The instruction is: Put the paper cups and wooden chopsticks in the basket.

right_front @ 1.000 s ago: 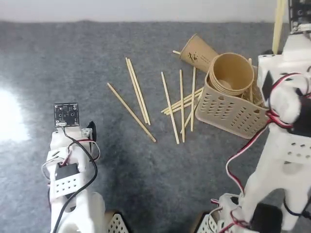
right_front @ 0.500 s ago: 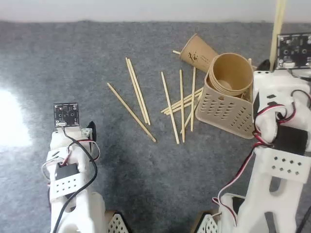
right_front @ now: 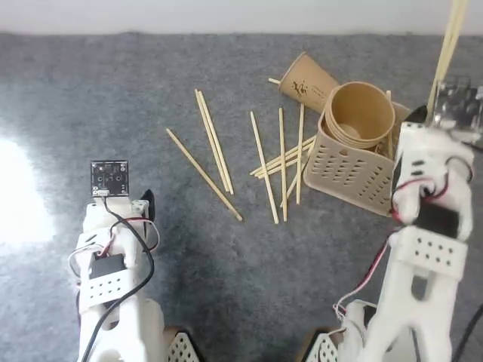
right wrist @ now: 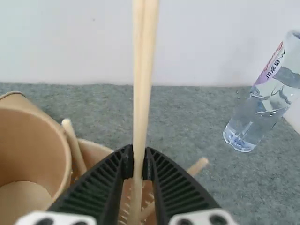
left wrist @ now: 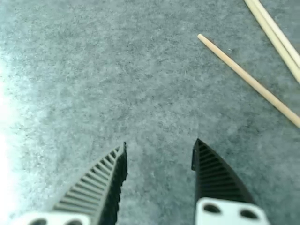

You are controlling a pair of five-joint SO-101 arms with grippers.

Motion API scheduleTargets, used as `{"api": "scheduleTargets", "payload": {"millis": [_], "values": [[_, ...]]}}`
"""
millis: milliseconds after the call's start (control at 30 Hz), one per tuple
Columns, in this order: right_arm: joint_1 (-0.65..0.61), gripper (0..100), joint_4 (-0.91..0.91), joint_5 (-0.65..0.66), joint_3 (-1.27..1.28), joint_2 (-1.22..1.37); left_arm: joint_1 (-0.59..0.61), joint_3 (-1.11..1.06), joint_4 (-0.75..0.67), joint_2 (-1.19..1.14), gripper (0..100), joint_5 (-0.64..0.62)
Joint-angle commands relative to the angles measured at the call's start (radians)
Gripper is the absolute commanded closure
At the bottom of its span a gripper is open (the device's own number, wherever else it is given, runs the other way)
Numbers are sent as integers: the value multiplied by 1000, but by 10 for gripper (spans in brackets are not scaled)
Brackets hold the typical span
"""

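Since a second ago our right arm [right_front: 426,196] has swung round beside the basket [right_front: 351,177]. The pair of chopsticks [right_front: 447,53] it carries still leans the same way, tops up high. Our left arm slid right just a little, and nothing on the mat moved. Our right gripper [right wrist: 137,157] is pinching that pair tight near the low end, and the low tips seem to point down into the basket. Our left gripper [left wrist: 159,154] is spread wide with nothing in it, hanging over the bare grey mat [right_front: 113,98] near one loose stick [left wrist: 248,79]. We think the sticks are light, stiff and smooth, so they could slip or swing when held at one end. A grab nearer the middle seems safer. Paper cups are light and squash easily, so we would hold one softly by the rim. A stack of cups [right_front: 361,113] already sits in the basket and takes up much of the room. One more cup [right_front: 306,81] lies on its side just behind the basket, touching it or nearly. Many loose chopsticks [right_front: 272,162] lie on the mat beside the basket, and some cross each other, which may make picking just one hard. A clear bottle [right wrist: 255,112] is on the mat further off.
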State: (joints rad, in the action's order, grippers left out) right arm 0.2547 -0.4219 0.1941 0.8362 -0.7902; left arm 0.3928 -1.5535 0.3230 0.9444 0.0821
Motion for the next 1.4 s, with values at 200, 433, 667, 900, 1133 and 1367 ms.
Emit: {"api": "scheduleTargets", "payload": {"millis": [200, 433, 667, 900, 1133, 1367], "values": [[-18, 993, 102, -12, 262, -269, -6, 7, -26, 17, 786, 12], [-12, 992, 102, -17, 400, -427, -6, 7, -26, 17, 786, 12], [-12, 808, 61, -9, 463, -615, -6, 7, -26, 17, 786, 12], [-10, 846, 33, -9, 462, -641, -6, 7, -26, 17, 786, 12], [-10, 844, 38, -8, 459, -644, -6, 7, -26, 17, 786, 12], [-16, 844, -143, -9, 307, -638, -6, 7, -26, 17, 786, 12]]}}
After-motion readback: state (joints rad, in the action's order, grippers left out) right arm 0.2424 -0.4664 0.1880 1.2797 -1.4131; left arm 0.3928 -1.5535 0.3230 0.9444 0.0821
